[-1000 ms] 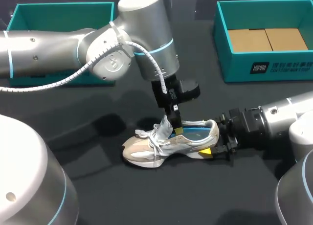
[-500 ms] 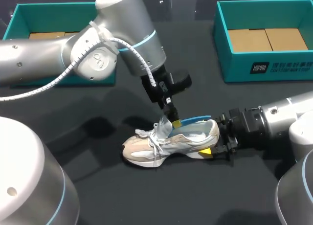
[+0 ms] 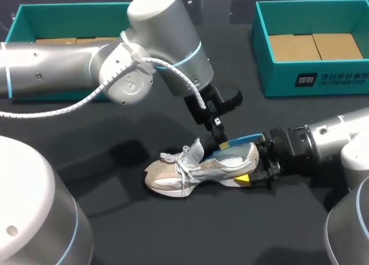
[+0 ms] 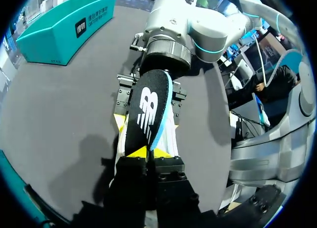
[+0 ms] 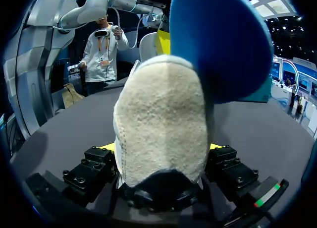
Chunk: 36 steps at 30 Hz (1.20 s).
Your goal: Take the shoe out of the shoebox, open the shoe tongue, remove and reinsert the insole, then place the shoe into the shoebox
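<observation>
The shoe (image 3: 199, 170) lies on its sole on the dark counter (image 3: 115, 219), near the middle, with the toe toward our left side and the heel toward our right arm (image 3: 323, 141). Our right jaws are closed on the heel from two sides; in the right wrist view the fuzzy heel (image 5: 161, 134) fills the space between them. The white tongue (image 3: 195, 150) stands up above the laces (image 3: 179, 164).

Our left arm (image 3: 144, 63) comes down over the shoe, and our left jaws are pinching the insole (image 4: 146, 111) partway along its length. In the left wrist view its black underside with a blue edge stretches ahead of the jaws toward the right arm's wrist. In the head view it is a thin blue strip, tilted just above the opening of the shoe, and its far end is over the heel collar.

The right shoebox (image 3: 311, 80) and the left shoebox (image 3: 34, 11), both teal and open, stand at the far side of the counter, well apart from the shoe
</observation>
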Each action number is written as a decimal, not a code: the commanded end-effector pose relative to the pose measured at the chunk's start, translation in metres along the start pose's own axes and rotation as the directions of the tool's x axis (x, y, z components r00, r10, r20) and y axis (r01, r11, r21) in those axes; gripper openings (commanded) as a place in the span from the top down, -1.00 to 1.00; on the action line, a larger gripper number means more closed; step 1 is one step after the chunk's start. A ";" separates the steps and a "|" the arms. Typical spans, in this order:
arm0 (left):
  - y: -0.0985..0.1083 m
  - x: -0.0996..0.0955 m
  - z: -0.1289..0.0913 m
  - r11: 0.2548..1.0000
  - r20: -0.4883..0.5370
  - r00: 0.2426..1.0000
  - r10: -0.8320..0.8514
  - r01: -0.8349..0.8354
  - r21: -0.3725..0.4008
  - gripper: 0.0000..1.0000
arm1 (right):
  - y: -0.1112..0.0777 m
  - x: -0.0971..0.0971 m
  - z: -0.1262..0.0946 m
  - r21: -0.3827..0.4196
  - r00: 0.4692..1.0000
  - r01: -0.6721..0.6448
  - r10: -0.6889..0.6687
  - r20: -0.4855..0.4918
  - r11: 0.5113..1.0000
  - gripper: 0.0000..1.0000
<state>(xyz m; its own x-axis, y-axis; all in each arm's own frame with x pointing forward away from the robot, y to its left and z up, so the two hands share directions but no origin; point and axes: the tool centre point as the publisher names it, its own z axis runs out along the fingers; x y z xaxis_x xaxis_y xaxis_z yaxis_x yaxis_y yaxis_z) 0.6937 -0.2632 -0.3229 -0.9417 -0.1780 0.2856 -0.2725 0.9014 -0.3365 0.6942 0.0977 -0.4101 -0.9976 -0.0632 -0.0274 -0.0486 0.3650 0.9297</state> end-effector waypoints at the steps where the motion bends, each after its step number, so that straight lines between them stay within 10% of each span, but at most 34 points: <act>1: -0.007 0.003 0.003 1.000 0.028 1.000 0.001 0.000 -0.004 0.94 | -0.001 0.001 0.002 0.003 1.000 0.000 0.000 0.001 1.000 1.00; 11: -0.007 0.016 -0.006 0.995 0.161 0.984 0.081 -0.090 0.044 -0.47 | -0.001 0.001 0.002 0.003 1.000 0.000 0.000 0.001 1.000 1.00; 36: -0.015 0.011 0.017 0.977 0.440 0.886 0.145 -0.200 0.080 0.07 | -0.001 0.001 0.002 0.003 1.000 0.000 0.000 0.001 1.000 1.00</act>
<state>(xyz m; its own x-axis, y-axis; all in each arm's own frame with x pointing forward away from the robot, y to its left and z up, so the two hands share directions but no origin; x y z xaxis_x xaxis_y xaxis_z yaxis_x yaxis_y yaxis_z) 0.6859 -0.2837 -0.3234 -0.9668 -0.1871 -0.1740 -0.0910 0.8886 -0.4497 0.6939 0.0979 -0.4100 -0.9976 -0.0639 -0.0276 -0.0491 0.3646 0.9299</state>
